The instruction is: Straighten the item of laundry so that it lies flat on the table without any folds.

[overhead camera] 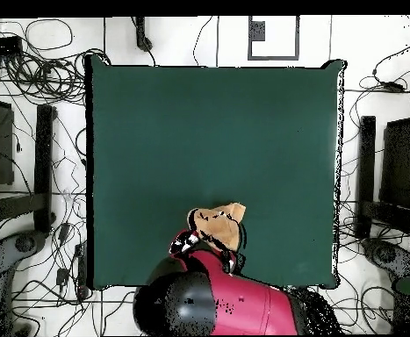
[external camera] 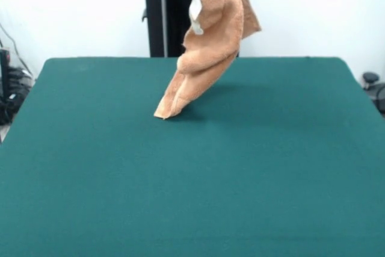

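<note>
Towel (external camera: 210,34) hanging bunched from above, lowest corner touching table (external camera: 192,185) near far edge. Grip closed on towel. Not yet flat: spreading and smoothing remain.

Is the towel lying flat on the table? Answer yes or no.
No: in the front view the towel hangs bunched from above, only its lowest corner touching the table.
</note>
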`<action>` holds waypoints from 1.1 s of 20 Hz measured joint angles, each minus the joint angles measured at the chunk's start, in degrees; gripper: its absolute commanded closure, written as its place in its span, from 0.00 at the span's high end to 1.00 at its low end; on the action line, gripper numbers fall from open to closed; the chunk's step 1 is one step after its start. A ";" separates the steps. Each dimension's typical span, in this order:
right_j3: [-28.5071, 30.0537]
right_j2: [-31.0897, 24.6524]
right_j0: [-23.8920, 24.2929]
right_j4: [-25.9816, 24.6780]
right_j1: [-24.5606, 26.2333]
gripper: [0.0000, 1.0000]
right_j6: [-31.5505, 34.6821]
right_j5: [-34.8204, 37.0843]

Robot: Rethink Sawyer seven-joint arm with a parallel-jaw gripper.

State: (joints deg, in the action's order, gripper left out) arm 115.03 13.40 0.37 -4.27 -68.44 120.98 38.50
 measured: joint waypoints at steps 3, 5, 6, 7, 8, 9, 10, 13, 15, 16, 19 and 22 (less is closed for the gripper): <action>-0.15 0.51 -1.13 0.16 0.77 0.00 0.00 -0.16; -0.13 0.53 -1.50 0.54 1.50 0.00 0.00 -0.68; -0.09 0.52 -1.53 0.96 2.22 0.00 0.00 -1.47; -0.06 0.54 -1.51 1.23 2.76 0.00 0.00 -2.19; 0.01 0.51 -1.49 1.63 3.61 0.00 0.00 -3.53; 0.07 0.52 -1.47 1.92 4.20 0.00 0.00 -4.67; 0.23 0.46 -1.41 2.29 5.06 0.00 0.00 -6.57; 0.87 0.08 -1.07 3.18 7.65 0.00 0.00 -13.01; 1.24 -0.17 -0.95 3.38 9.11 0.00 0.00 -16.76; 1.33 -0.18 -0.98 3.39 9.62 0.00 0.00 -17.91; 1.52 -0.19 -1.40 3.40 12.13 0.00 0.00 -22.51; 1.52 -0.18 -2.35 3.50 14.86 0.00 0.00 -26.11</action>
State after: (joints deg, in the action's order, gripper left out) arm 116.54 13.22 -1.97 -0.77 -53.58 120.98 12.38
